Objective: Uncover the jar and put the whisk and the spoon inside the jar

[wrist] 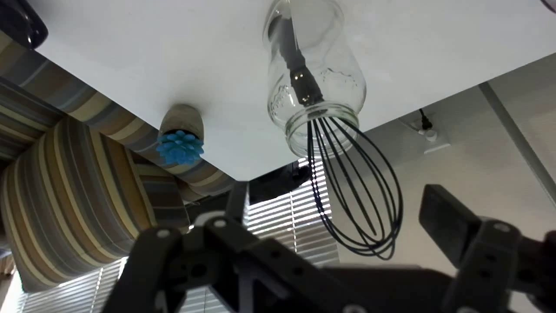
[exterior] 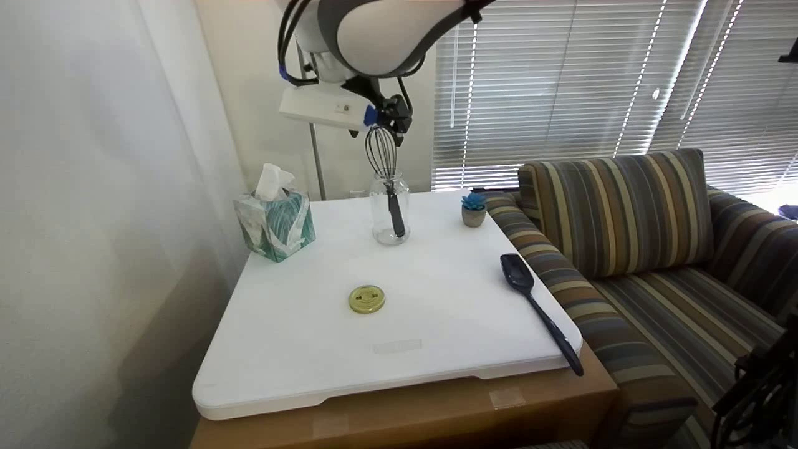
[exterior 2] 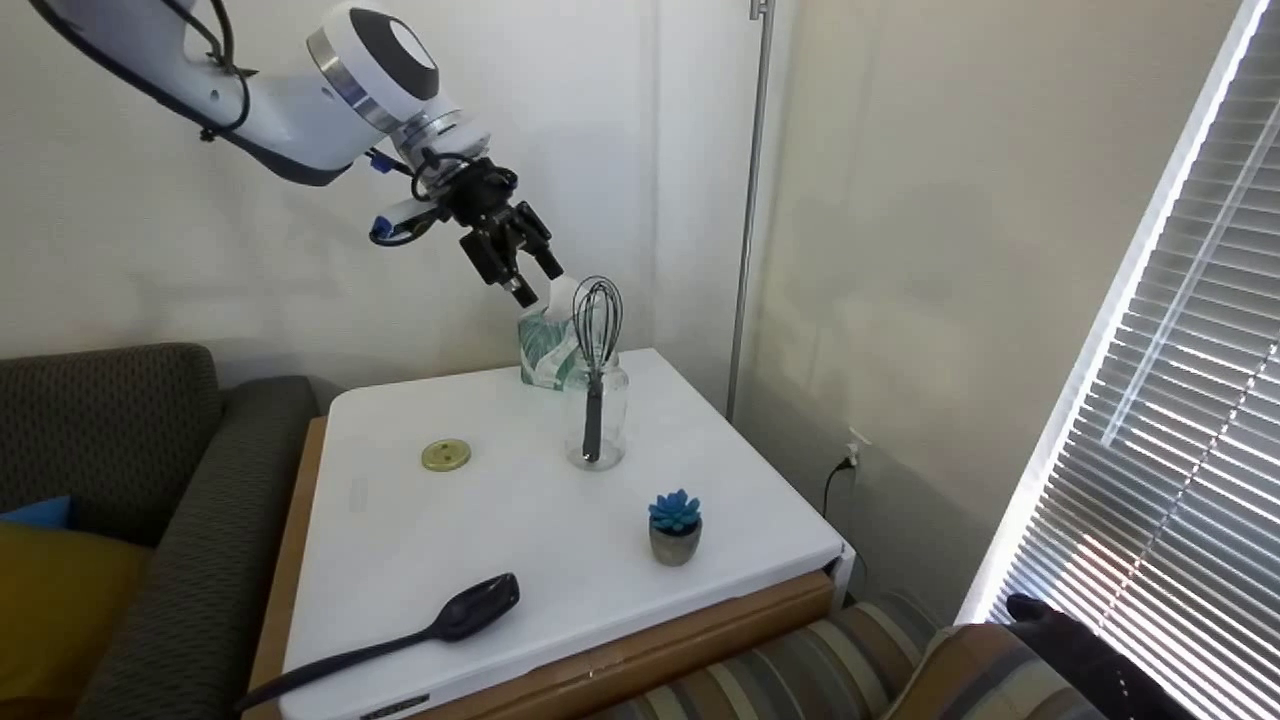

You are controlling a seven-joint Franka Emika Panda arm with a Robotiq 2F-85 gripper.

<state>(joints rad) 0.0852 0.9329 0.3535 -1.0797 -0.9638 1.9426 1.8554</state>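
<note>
White tabletop (exterior: pixel 299 337), rounded corners, pale wall (exterior: pixel 93 156) beside it, striped armchair (exterior: pixel 617 212) along another side. Gripper (exterior 2: pixel 538 284) raised well above the tabletop, fingers (wrist: pixel 449 221) spread wide, near the whisk (exterior 2: pixel 594 390) but apart from its loops. In the wrist view the loops show between the two fingers, a gap on either side. Whisk stands inside the jar (exterior 2: pixel 614 420), handle down, loops up and out past the rim; long axis tilted off upright, handle end low in the glass. Jar upright, mouth open. In an exterior view, bare white on both sides of it, then tissue box (exterior: pixel 274 227) and potted succulent (exterior: pixel 474 215), each well apart. Lid (exterior 2: pixel 446 455) flat on the tabletop, away from every edge, bare surface all round it; a broad free stretch lies between lid and spoon (exterior 2: pixel 460 617). Spoon lies along the armchair-side edge, long axis running roughly with that edge, head pointing toward the succulent. Thin black handle runs out at the corner; in both exterior views its tip reaches past the tabletop, over a brown surface (exterior: pixel 424 399) below.
</note>
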